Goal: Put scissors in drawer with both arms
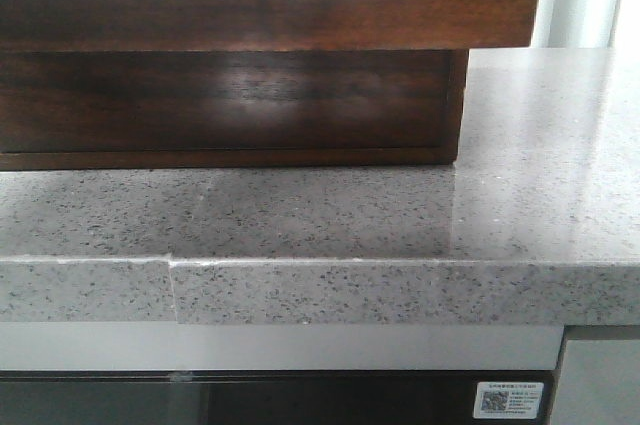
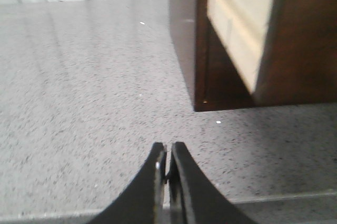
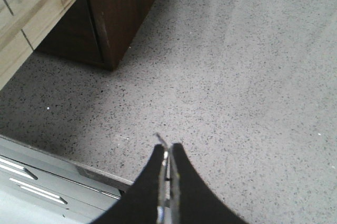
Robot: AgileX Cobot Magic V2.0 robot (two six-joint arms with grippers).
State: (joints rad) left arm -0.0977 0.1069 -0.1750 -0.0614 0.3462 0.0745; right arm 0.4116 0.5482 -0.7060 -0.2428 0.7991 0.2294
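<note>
Each pincer, left (image 2: 167, 165) and right (image 3: 168, 165), is pressed closed with nothing gripped, poised over bare speckled bench (image 1: 330, 210), apparently waiting. The drawer (image 1: 240, 5) juts open above its cabinet (image 1: 230, 105), ready to receive; no scissors are visible.

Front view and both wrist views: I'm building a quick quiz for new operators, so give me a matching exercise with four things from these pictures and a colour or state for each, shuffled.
Things:
1. drawer
2. countertop
3. left gripper
4. sticker

Colour or state:
A. speckled grey stone
B. fingers closed together, holding nothing
C. glossy dark reddish-brown wood, pulled out over the counter
D. white with a printed code, below the counter edge

Right pairs: 1-C, 2-A, 3-B, 4-D. The right gripper looks shut and empty too. No scissors show in any view.
</note>
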